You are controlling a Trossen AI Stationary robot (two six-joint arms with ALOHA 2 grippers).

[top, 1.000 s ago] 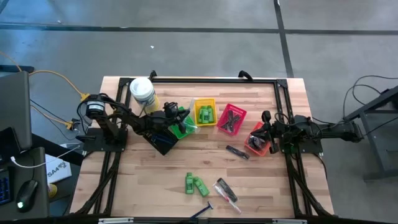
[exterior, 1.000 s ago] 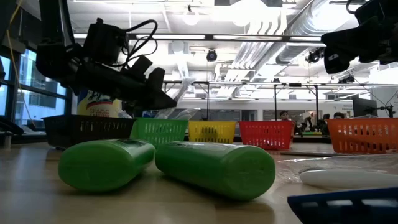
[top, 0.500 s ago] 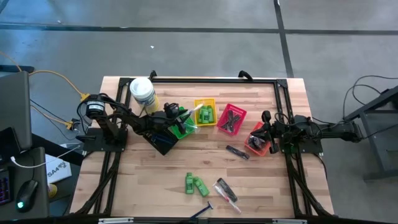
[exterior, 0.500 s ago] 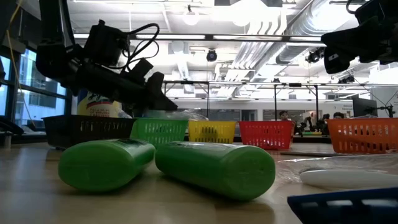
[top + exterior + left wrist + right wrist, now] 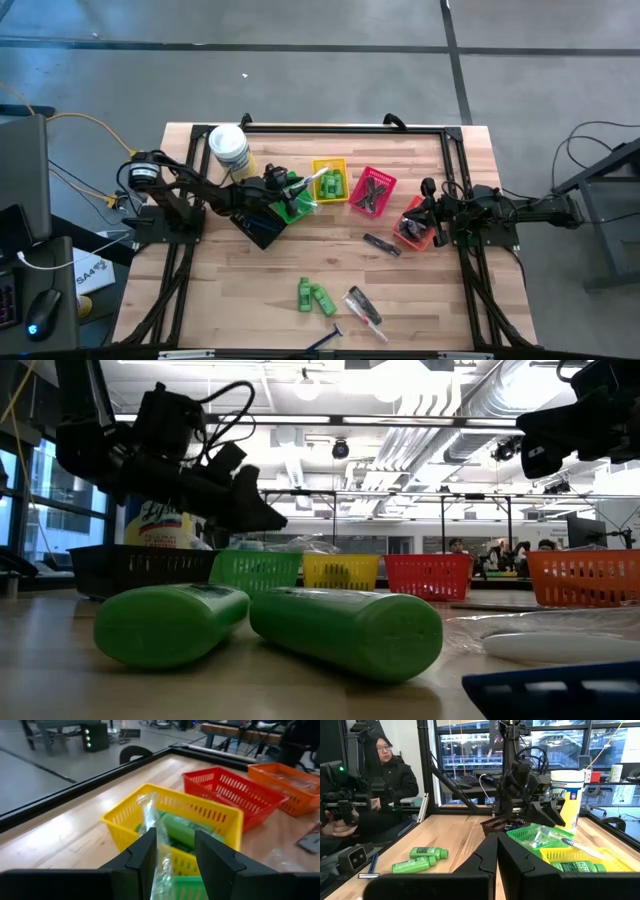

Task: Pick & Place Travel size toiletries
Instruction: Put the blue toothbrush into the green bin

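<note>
Found left gripper [image 5: 291, 192] parted over green basket [image 5: 290, 207] near table's far edge, clear tube [image 5: 156, 845] judged light, slippery, best grasped mid-length.

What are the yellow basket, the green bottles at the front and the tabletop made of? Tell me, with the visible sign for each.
Yellow basket: probably moulded plastic, going by its even bright colour, slotted walls and slightly glossy rim.
Green bottles: likely soft plastic, smooth and satin, with a dull sheen along the rounded bodies.
Tabletop: wood, seemingly butcher-block; pale planks with visible grain and seams, matte.
</note>
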